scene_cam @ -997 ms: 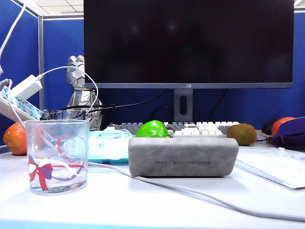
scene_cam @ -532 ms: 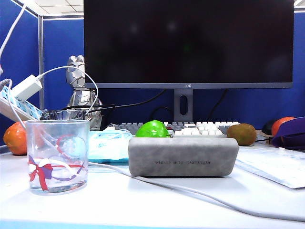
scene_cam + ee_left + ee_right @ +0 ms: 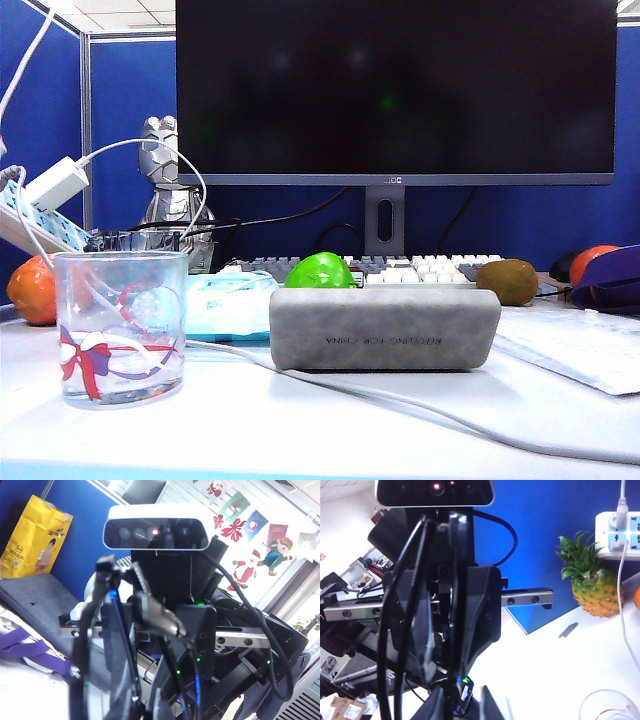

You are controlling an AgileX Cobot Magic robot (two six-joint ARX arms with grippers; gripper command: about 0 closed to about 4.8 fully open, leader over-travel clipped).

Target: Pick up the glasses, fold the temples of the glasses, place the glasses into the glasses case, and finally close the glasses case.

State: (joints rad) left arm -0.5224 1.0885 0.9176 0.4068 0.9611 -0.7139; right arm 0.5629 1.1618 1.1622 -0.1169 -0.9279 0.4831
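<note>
The grey glasses case (image 3: 385, 328) lies open on the white table in front of the keyboard. No gripper and no glasses show in the exterior view. In the wrist views the two arms face each other with the glasses between them. The thin black glasses (image 3: 80, 645) rise from my left gripper (image 3: 145, 710), whose fingers are shut on them. My right gripper (image 3: 462, 707) has its fingers (image 3: 487, 705) apart on either side of a black upright strip of the glasses (image 3: 459, 580). I cannot make out how the temples are set.
A clear tumbler (image 3: 121, 325) stands at the front left, with a pale blue packet (image 3: 230, 303) behind it. A white cable (image 3: 400, 400) runs in front of the case. A green fruit (image 3: 320, 270), keyboard (image 3: 420, 267) and kiwi (image 3: 510, 281) sit behind. A pineapple (image 3: 592, 587) and power strip (image 3: 619, 535) also show.
</note>
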